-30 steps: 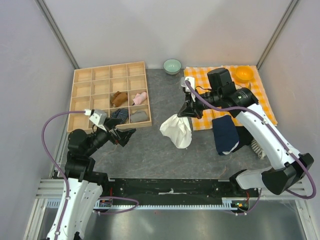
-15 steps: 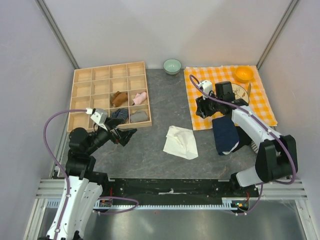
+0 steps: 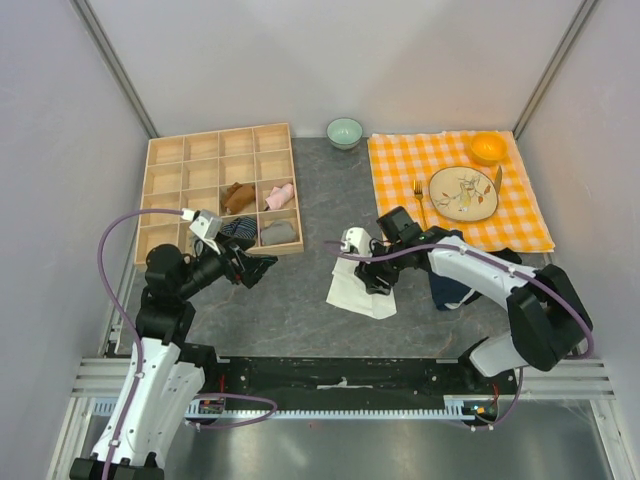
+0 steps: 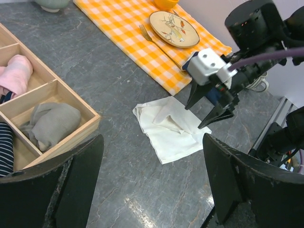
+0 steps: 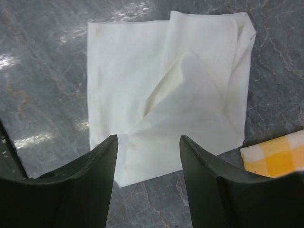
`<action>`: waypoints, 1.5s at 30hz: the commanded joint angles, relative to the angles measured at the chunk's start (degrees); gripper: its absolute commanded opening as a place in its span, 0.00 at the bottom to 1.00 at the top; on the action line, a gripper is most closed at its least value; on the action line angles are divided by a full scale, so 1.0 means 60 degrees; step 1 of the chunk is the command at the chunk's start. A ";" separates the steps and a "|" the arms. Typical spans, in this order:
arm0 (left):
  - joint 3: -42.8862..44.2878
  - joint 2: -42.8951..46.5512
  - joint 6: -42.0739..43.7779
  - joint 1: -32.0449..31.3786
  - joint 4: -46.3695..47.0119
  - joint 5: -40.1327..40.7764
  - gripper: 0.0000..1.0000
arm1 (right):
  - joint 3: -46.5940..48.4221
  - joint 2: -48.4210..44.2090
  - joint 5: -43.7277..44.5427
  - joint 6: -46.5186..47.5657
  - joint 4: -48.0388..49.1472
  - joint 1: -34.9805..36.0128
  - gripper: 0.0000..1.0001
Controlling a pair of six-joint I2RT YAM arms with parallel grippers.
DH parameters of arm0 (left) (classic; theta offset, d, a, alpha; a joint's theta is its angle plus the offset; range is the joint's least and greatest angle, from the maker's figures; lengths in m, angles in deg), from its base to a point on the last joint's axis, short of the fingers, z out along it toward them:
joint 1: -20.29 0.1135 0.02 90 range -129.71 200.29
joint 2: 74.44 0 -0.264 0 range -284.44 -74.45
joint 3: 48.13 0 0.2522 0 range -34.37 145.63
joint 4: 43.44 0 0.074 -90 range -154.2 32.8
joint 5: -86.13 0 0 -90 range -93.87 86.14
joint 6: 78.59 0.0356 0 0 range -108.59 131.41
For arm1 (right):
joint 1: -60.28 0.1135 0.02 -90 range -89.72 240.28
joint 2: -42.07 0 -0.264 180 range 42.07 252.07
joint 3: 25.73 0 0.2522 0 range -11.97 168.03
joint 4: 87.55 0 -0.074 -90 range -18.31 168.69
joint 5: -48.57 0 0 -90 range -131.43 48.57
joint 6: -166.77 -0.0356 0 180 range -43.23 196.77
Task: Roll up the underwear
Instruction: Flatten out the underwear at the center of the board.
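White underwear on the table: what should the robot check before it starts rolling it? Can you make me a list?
1. White underwear lies on the table: ok.
2. Smooth enough to roll: not ok, a raised fold crosses its middle.
3. Right gripper right over it, jaws open and empty: ok.
4. Left gripper open and empty, off by the wooden tray: ok.
5. Clear of the checked cloth: cannot tell, one corner sits very close.
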 commanded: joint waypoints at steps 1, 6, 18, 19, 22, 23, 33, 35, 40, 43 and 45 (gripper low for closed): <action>-0.0016 0.0055 -0.0250 0.0054 0.0213 -0.0202 0.90 | 0.0088 0.0425 0.2045 -0.0402 0.1145 0.0605 0.63; -0.0001 0.0070 -0.0250 0.0069 0.0213 -0.0216 0.90 | 0.0205 0.0821 0.2735 -0.0797 0.1483 0.1001 0.63; -0.0016 0.0085 -0.0250 0.0054 0.0213 -0.0260 0.90 | 0.0396 0.1438 0.3278 -0.1179 0.1645 0.1309 0.22; -0.0016 0.0070 -0.0250 0.0054 0.0199 -0.0260 0.90 | 0.0396 0.1350 0.3292 -0.1179 0.1616 0.1309 0.16; -0.0016 0.0070 -0.0250 0.0054 0.0213 -0.0260 0.90 | 0.0483 0.1073 0.3177 -0.1062 0.1426 0.1280 0.00; -0.0016 0.0055 -0.0250 0.0054 0.0213 -0.0260 0.90 | 0.0628 0.0970 0.2958 -0.0931 0.1266 0.1280 0.00; -0.0016 0.0055 -0.0265 0.0054 0.0257 -0.0333 0.89 | 0.2854 -0.0363 -0.1071 0.1531 -0.2440 0.1850 0.00; 0.0027 0.0099 -0.0207 0.0054 0.0228 -0.0319 0.88 | 0.3686 -0.0437 -0.1437 0.1749 -0.3245 0.1924 0.00; 0.0277 0.0421 0.0159 0.0054 -0.0255 0.0120 0.87 | 0.4979 -0.0832 -0.2695 0.2044 -0.4520 0.2305 0.00; 0.0350 0.0538 0.0262 0.0054 -0.0402 0.0237 0.86 | 0.5522 -0.1140 -0.2990 0.1941 -0.4697 0.2189 0.00; 0.0350 0.0539 0.0263 0.0054 -0.0388 0.0238 0.86 | 0.5217 -0.1301 -0.3182 0.1259 -0.3914 0.1447 0.00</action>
